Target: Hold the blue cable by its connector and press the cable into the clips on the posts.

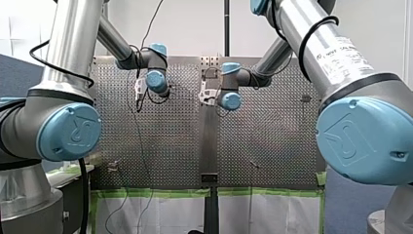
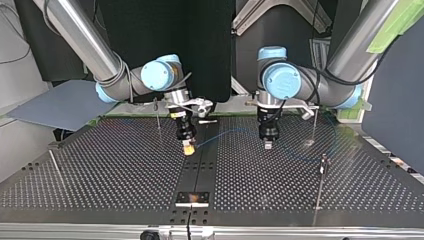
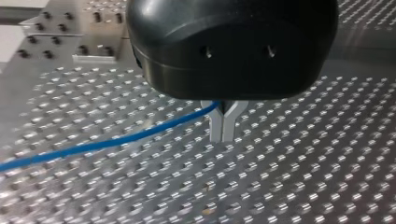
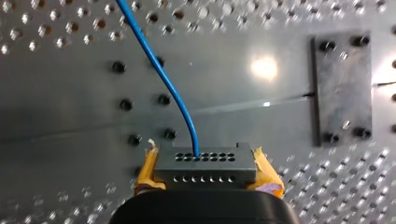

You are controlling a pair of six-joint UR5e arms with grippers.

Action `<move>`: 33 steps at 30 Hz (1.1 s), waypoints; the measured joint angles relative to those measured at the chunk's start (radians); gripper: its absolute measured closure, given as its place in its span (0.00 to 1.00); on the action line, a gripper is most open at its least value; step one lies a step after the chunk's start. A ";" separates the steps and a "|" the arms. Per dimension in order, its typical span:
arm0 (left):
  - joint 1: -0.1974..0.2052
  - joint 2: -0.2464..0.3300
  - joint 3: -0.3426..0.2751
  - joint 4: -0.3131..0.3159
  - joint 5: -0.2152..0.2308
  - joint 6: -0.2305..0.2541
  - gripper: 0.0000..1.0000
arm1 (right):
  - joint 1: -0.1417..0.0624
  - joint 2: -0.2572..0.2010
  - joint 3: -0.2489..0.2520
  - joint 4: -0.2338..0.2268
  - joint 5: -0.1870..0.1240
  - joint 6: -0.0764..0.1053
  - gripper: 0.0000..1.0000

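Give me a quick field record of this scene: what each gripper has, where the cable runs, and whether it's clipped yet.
right gripper: shut on the grey connector, a yellow pad on either side
left gripper: metal fingers shut on the blue cable
cable path: from the connector across to the left gripper, above the perforated table
post: stands apart from both grippers
clipped: too small to tell

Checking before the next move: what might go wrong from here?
The thin blue cable enters the left pincer behind its shut metal tips, so it may slide out under tension. The right pincer clamps the grey perforated connector only at its ends; a pull might twist it or strain the cable's exit hole.
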 joint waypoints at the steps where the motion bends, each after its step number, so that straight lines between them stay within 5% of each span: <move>1: -0.003 -0.004 -0.008 0.008 -0.002 0.000 1.00 | -0.002 0.000 0.006 -0.006 0.001 0.000 1.00; 14: -0.083 -0.094 -0.106 0.102 -0.042 0.006 1.00 | -0.008 0.010 0.106 -0.106 0.033 -0.005 1.00; 24: -0.163 -0.176 -0.115 0.183 -0.091 -0.011 1.00 | -0.013 0.085 0.193 -0.193 0.076 -0.016 1.00; 33: -0.191 -0.254 -0.128 0.250 -0.097 -0.020 1.00 | -0.016 0.169 0.277 -0.277 0.104 -0.012 1.00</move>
